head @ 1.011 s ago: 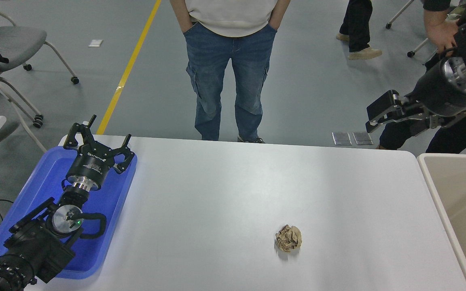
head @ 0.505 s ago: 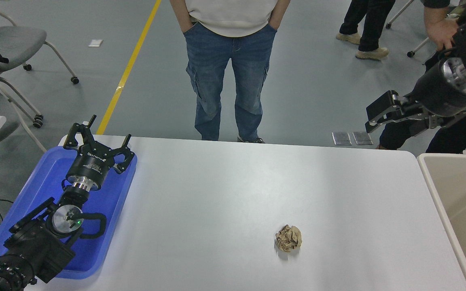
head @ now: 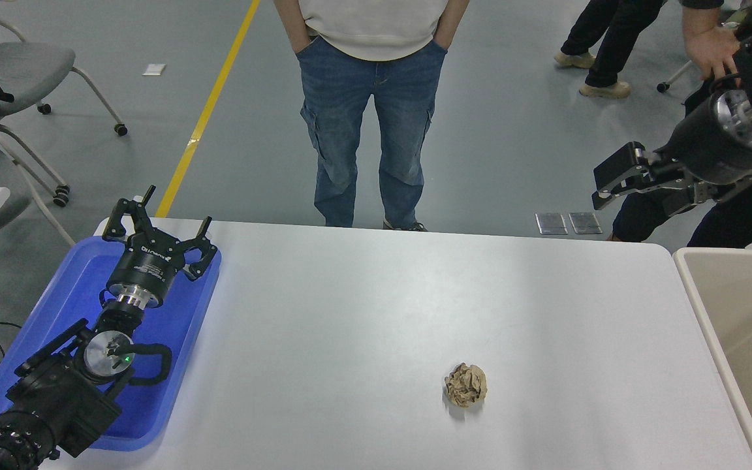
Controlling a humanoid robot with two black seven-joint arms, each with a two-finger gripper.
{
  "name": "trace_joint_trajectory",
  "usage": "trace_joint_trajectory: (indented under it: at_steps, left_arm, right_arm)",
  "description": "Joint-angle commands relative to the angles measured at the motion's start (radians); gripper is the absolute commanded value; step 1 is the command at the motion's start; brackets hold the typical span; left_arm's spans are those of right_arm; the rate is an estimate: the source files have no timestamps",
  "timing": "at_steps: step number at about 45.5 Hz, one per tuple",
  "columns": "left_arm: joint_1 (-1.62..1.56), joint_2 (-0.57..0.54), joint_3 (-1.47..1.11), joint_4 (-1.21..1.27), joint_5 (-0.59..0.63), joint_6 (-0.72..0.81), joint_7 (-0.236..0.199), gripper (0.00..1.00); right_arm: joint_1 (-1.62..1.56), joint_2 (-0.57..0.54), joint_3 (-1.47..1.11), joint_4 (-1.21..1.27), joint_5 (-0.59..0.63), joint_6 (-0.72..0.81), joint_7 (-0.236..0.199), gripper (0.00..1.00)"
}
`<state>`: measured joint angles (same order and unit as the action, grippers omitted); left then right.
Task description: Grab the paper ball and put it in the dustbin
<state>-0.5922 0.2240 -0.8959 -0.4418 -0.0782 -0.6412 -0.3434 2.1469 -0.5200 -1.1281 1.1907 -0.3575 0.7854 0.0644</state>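
The paper ball point(head: 466, 385), a crumpled tan-brown wad, lies alone on the white table point(head: 376, 307), right of centre and near the front. The dustbin point(head: 738, 326), beige with a thick pale rim, stands at the table's right end, cut off by the picture edge. My right gripper point(head: 604, 186) hangs high beyond the table's far right corner, far above and behind the ball and left of the bin's far end. It holds nothing that I can see. My left gripper point(head: 157, 228) is parked open over the blue tray.
A shallow blue tray point(head: 69, 294) lies at the table's left end under the left arm. A person in jeans point(head: 371, 111) stands at the far edge. Another person's hand point(head: 709, 49) is by my right arm's wrist. Office chairs point(head: 23, 72) stand at far left.
My right arm has hardly moved. A person walking at the top right has moved on. The ball and the left arm have not moved.
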Motion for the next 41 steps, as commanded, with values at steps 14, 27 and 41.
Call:
trace_joint_trajectory:
  at_steps: [14, 27, 41]
  left_arm:
    - [0.0, 0.0, -0.002, 0.0, 0.0, 0.0, 0.001, 1.0]
    - [0.0, 0.0, 0.0, 0.0, 0.0, 0.0, 0.0, 1.0]
    - [0.0, 0.0, 0.0, 0.0, 0.0, 0.0, 0.0, 1.0]
  right_arm:
    - [-0.009, 0.003, -0.012, -0.026, 0.008, 0.0, 0.002, 1.0]
    - [-0.024, 0.011, -0.01, -0.022, 0.018, 0.0, 0.002, 1.0]
    - [-0.194, 0.066, 0.037, -0.031, 0.02, 0.0, 0.002, 1.0]
